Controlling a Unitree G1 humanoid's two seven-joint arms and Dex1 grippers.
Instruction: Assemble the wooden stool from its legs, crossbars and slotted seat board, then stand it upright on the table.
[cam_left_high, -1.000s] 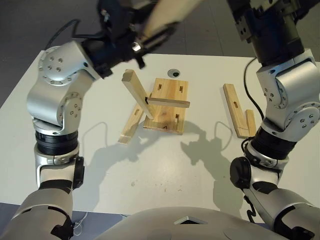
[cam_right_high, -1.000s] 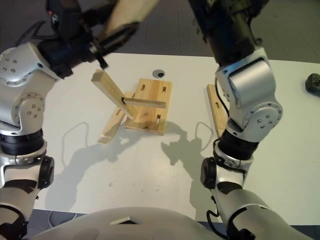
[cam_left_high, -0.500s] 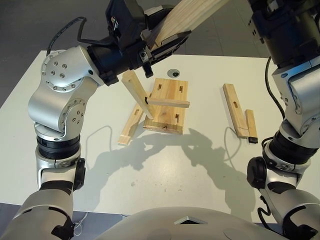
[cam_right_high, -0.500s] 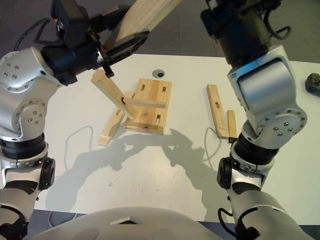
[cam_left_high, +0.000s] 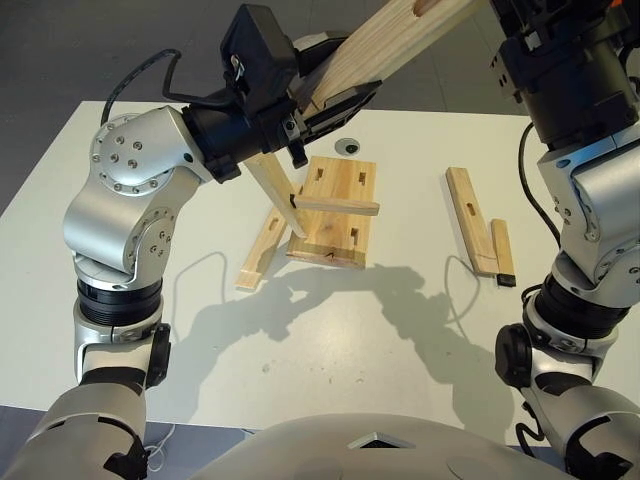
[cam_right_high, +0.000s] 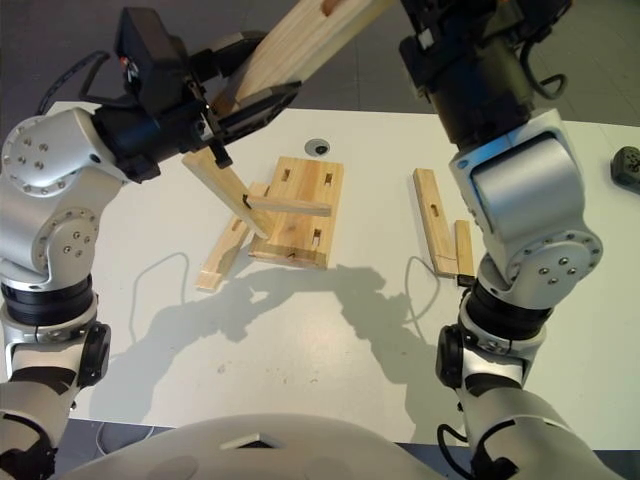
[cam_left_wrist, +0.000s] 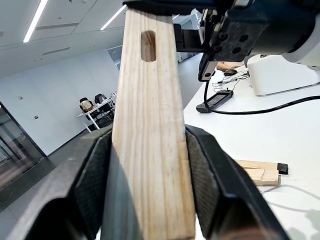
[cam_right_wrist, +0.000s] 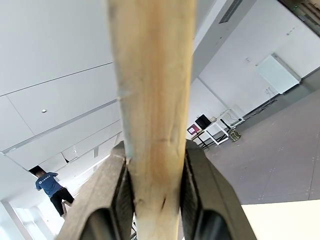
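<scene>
A long wooden leg (cam_left_high: 385, 50) with a slot near its far end hangs slanted in the air above the table's back. My left gripper (cam_left_high: 328, 95) is shut on its lower end, and the dark fingers (cam_left_wrist: 92, 185) press both of its sides. My right gripper (cam_right_wrist: 152, 200) is shut on the upper end. On the table lies the slotted seat board (cam_left_high: 345, 180). A tilted leg (cam_left_high: 270, 180) stands at its left edge, and a crossbar (cam_left_high: 338, 206) runs from that leg across the board. Another leg (cam_left_high: 258, 252) lies flat beside the board.
On the right of the table lie a slotted leg (cam_left_high: 467, 228) and a short crossbar (cam_left_high: 501, 248) side by side. A round hole (cam_left_high: 347, 146) sits in the table behind the board. A small dark object (cam_right_high: 627, 165) rests at the far right edge.
The left gripper has come down and to the right, closer over the tilted leg. The right gripper has turned a little, and the held leg now reaches further to the upper right.
</scene>
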